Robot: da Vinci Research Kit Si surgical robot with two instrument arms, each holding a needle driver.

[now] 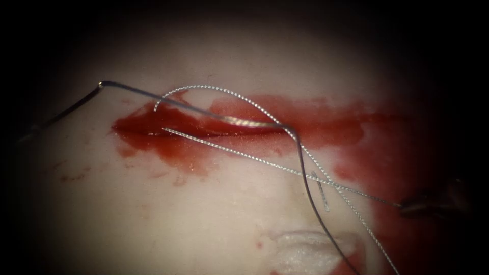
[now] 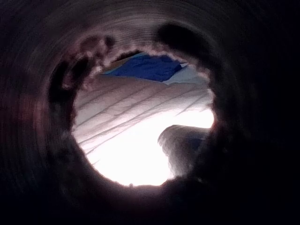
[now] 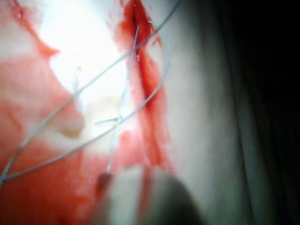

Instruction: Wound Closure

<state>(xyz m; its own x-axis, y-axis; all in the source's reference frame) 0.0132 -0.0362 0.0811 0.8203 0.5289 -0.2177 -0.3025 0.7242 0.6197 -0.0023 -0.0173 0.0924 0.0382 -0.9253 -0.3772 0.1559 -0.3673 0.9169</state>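
Right hand (image 1: 407, 205) first: it sits in the shadow at the endoscope's right edge. A taut run of the braided thread (image 1: 265, 162) ends at its tip, so I judge it pinched shut on the thread and holding nothing else. What my left hand has hold of, I cannot tell. A dark strand (image 1: 153, 94) leads off toward the left edge, bends over the right end of the cut (image 1: 204, 133) and drops away toward the bottom. I cannot pick out the needle with any certainty. A bright glint lies along the cut under that strand, but I won't call it the needle or say it is in the tissue (image 1: 153, 214).

As I judge progress, little is closed. The cut lies open along its length with red fluid (image 1: 173, 147) pooled in it and spread to the right. The thread arches over it and passes through the tissue at its left part, the arch lying loose, not drawn down. A short cut end of thread (image 1: 321, 191) lies right of the cut, beside the crossing strands.

The right wrist view gives me my own tool's pale body (image 3: 140, 199) close to the thread, and the strands crossing beside the cut. The left wrist view looks out through a dark ring at a pale ribbed drape (image 2: 140, 108) and a blue cloth (image 2: 150, 68).
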